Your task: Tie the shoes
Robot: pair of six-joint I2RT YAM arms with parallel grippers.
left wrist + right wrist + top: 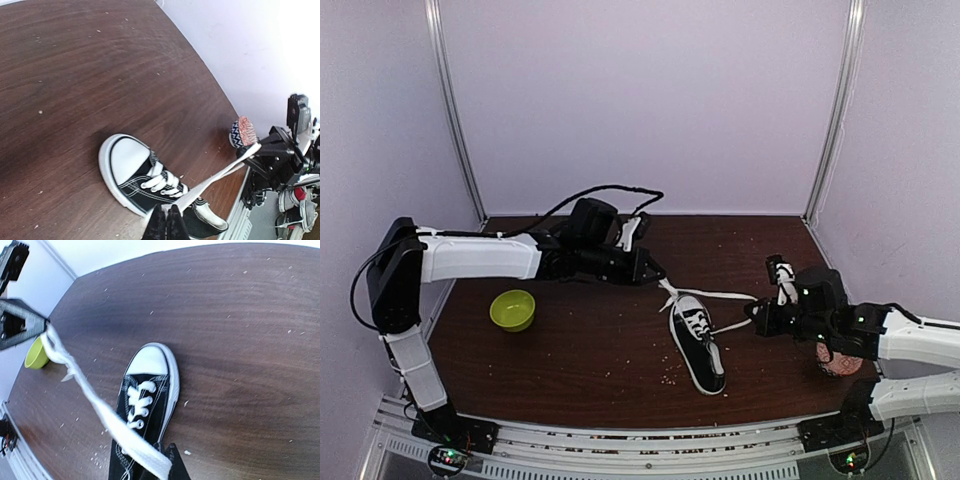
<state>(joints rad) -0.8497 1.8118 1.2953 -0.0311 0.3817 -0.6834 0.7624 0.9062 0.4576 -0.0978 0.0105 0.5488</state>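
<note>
1. A green bowl (513,308) sits on the left part of the table (590,360), well apart from the shoe.
2. The left gripper (658,274) is fully closed, its fingertips pinching a white lace (710,294) just behind the shoe.
3. The shoe (698,345) rests sole down near the table centre, between the two grippers.
4. The lace spans, stretched, from the left gripper to the right gripper.
5. The right gripper (752,318) is fully closed on the same lace, just right of the shoe.
6. A patterned round object (838,360) lies beside the right arm.

Left arm (480,257) and right arm (920,345) have white shells and black joints.
</note>
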